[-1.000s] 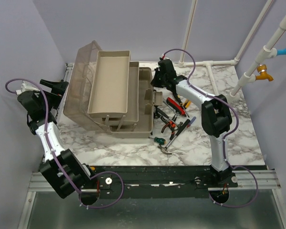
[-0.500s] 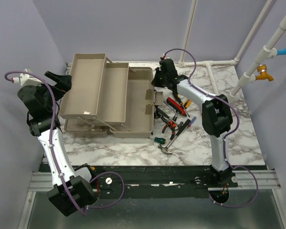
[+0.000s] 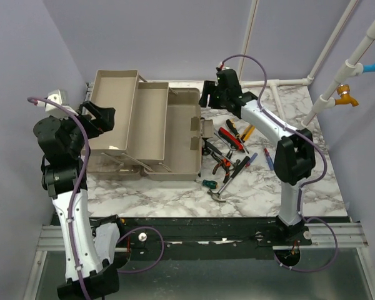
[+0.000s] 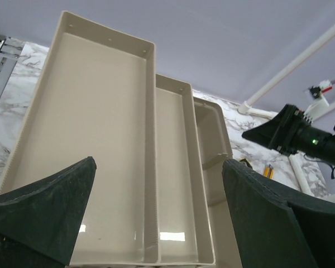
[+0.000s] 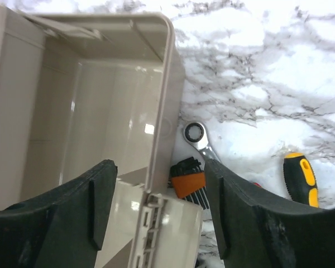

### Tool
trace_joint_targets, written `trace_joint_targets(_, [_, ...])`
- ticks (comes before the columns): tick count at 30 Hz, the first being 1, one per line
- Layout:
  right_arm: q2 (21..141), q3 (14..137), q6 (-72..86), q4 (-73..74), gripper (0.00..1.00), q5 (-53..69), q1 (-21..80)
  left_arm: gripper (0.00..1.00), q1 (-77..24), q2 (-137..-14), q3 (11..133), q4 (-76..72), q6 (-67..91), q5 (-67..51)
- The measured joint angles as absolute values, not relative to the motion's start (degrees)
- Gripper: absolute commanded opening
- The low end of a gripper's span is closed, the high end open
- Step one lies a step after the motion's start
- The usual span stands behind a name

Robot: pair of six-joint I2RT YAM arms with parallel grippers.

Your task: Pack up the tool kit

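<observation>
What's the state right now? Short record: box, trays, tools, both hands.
toolbox: open, base compartment empty
trays: fanned out to the left, empty
tools: loose on the table, right of the toolbox
left hand: open, above the trays, holding nothing
right hand: open, straddling the toolbox's right wall near its far corner, holding nothing

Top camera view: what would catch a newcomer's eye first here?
The big toolbox sits open on the left-middle of the marble table, with its beige trays fanned out toward the left. Just right of it lies a jumble of hand tools. An open hand hovers at each end of the box: the left hand over the trays, the right hand above its far right corner.
</observation>
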State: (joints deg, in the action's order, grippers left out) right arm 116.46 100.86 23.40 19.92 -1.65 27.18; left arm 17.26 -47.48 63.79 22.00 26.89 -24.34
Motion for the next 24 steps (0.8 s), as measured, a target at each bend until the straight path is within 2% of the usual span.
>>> trace_joint_targets(2, [113.91, 100.64, 23.07, 20.05, 0.80, -2.28, 27.14, 0.99, 15.18, -45.52, 63.33, 23.11, 26.09, -23.73])
trace_joint_targets(8, [101.14, 91.39, 21.76, 19.09, 0.81, -4.10, 27.03, 0.98, 5.45, -41.17, 59.18, 24.69, 25.30, -22.00])
trace_joint_targets(17, [78.56, 62.00, 18.41, 10.68, 0.82, -3.16, 26.96, 0.98, -10.76, -32.53, 48.45, 25.87, 27.03, -17.91])
trace_joint_targets(24, [69.12, 43.09, 14.28, -2.76, 0.82, 0.64, 26.94, 0.98, -20.69, -30.44, 42.13, 21.12, 31.66, -15.75])
